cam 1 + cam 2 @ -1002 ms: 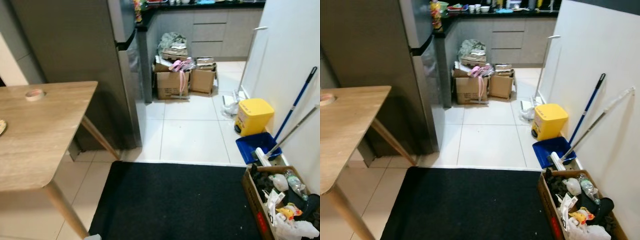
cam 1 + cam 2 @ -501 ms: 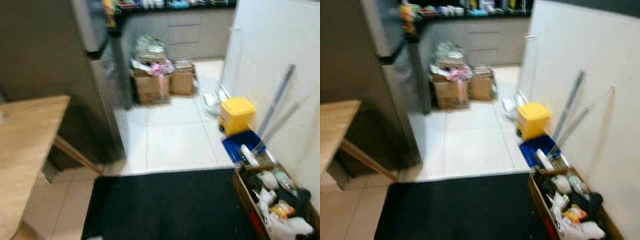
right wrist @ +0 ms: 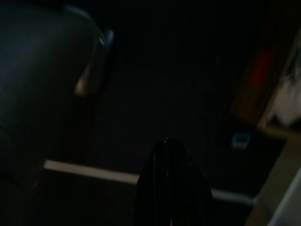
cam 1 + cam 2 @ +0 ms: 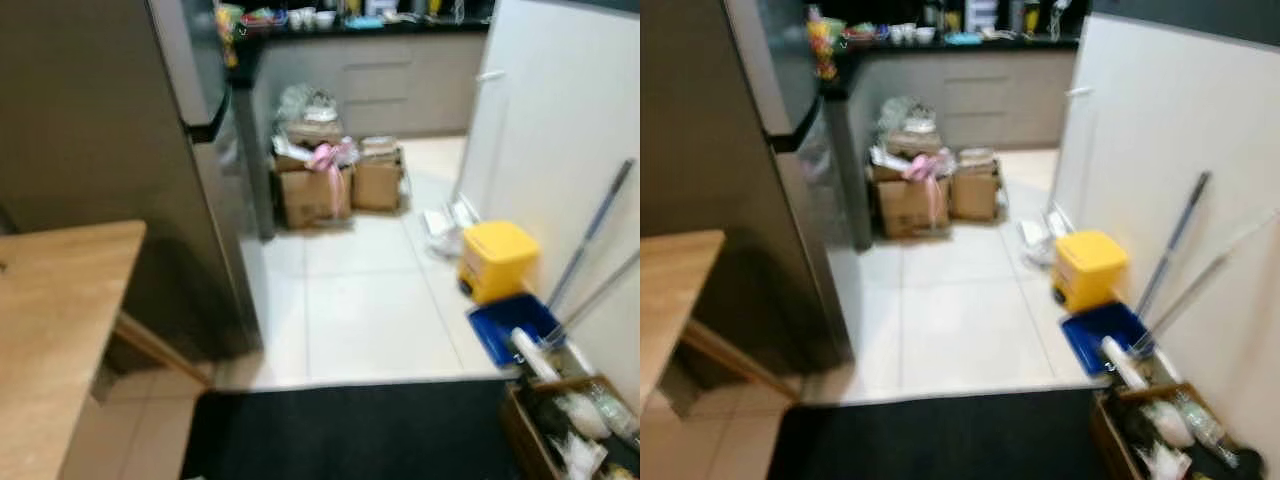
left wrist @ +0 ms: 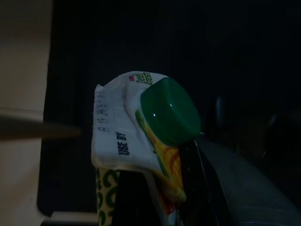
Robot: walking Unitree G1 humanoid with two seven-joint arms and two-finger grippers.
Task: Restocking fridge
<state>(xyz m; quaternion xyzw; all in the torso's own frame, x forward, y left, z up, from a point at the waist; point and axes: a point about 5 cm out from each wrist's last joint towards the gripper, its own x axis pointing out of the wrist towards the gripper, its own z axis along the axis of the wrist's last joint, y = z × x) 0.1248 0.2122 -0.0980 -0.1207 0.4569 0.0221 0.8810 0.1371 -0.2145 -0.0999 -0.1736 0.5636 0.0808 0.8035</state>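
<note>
Left gripper (image 5: 155,188): clenched on a carton (image 5: 131,155), fingers (image 5: 197,188) dark against the carton's lower part. The carton is a gable-top pack, white at the top fold with black print reading "USE BY", yellow and green graphics on the sides, and a round green screw cap (image 5: 170,110) set on the slanted face. The top fold looks creased. Behind the carton the wrist view is dark, with a pale band along one edge.

Right gripper (image 3: 171,188): the fingers appear as a single dark shape in a very dark wrist view; it cannot be told whether they are apart or together.

Head views, slightly blurred: the fridge (image 4: 120,130) is a tall grey unit, doors closed, with a dark handle recess on its front edge. A wooden table (image 4: 50,330) stands just beside the fridge, nearer the camera. Boxes (image 4: 335,185) sit on the tiled floor beyond the fridge, against the counter. A black mat (image 4: 350,430) lies on the floor in front of the fridge. A yellow bin (image 4: 497,258) stands well apart from the fridge, by the white wall.
</note>
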